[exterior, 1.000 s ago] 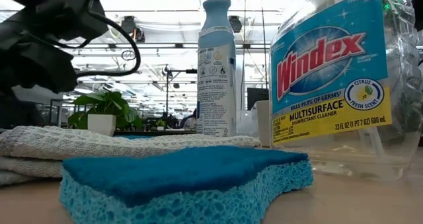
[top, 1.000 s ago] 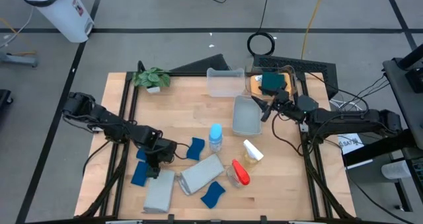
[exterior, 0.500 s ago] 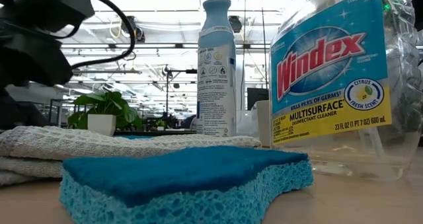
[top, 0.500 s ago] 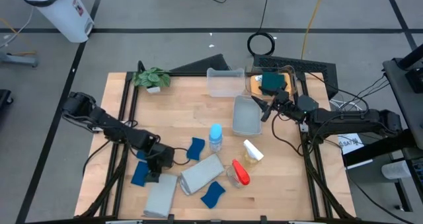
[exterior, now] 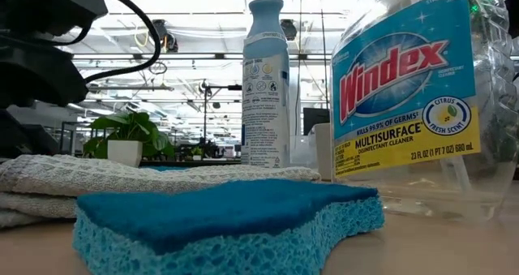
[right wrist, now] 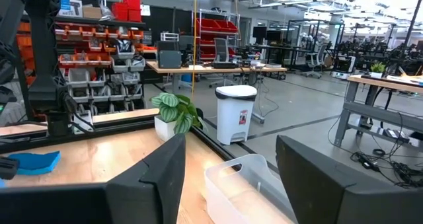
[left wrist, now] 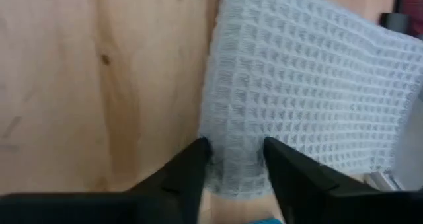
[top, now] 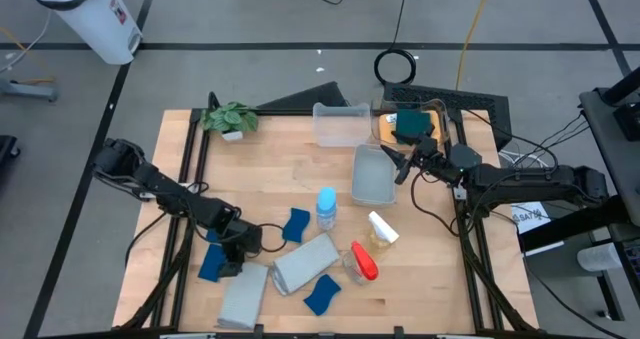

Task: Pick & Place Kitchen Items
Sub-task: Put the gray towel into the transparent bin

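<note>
My left gripper [top: 231,266] is down at the far left corner of a folded grey waffle cloth [top: 242,294] that lies flat near the table's front edge. Its fingers stand apart, astride that corner [left wrist: 232,163]. A blue sponge [top: 211,264] lies just to the left. A second grey cloth [top: 305,264], two more sponges [top: 296,224] [top: 322,295] and the blue-top [top: 326,207], white-top [top: 381,229] and red-top [top: 361,261] bottles lie mid-table. My right gripper [top: 400,165] hangs open and empty above a clear bin's right rim [top: 388,179]. My left gripper comes at the grey cloth's far left corner [left wrist: 232,163] slanting down from above. One fingertip [left wrist: 198,151] stands at the cloth's side edge and the other [left wrist: 272,150] on its top face. The cloth lies flat on the table; whether it is pinched I cannot tell.
Two clear bins [top: 340,125] [top: 372,175] stand at the back centre, and a potted plant [top: 230,119] at the back left. A teal cloth on an orange one [top: 410,126] lies at the far right. In the low view a sponge [exterior: 227,218] and the Windex bottle [exterior: 422,88] fill the foreground.
My left gripper has moved only a little down, at the far corner of the near grey cloth. The cloth has shifted slightly toward the table's near edge; the other things have kept their places.
</note>
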Action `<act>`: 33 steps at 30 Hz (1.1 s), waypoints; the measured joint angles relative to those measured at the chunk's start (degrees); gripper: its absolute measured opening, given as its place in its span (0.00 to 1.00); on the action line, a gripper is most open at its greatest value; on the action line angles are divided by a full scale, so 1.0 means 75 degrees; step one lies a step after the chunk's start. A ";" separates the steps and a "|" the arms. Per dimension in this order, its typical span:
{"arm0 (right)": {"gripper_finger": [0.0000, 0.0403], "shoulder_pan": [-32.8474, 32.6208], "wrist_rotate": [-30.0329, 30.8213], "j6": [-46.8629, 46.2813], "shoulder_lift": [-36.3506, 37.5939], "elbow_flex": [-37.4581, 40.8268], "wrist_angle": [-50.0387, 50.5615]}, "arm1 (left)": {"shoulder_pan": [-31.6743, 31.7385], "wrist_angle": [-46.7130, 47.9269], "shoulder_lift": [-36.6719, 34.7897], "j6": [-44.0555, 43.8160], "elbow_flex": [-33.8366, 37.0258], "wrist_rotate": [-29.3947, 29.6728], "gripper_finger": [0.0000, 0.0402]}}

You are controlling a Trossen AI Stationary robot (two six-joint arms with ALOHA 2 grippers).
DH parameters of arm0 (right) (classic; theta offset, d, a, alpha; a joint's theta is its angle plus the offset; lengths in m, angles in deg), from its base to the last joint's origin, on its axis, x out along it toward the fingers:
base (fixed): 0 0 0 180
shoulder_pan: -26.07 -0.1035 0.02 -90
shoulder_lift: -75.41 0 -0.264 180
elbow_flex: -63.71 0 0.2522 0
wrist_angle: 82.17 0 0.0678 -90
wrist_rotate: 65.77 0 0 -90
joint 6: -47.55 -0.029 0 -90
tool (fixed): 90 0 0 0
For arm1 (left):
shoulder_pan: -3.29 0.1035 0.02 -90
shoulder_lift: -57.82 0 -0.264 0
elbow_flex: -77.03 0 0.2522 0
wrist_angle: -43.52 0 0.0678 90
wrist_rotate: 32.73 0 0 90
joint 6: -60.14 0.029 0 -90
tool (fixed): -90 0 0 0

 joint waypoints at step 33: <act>0.50 0.0000 0.0032 0.0030 0.0000 0.0000 -0.0118 | 0.0332 0.7290 -0.1289 0.0150 -0.4798 0.5909 0.01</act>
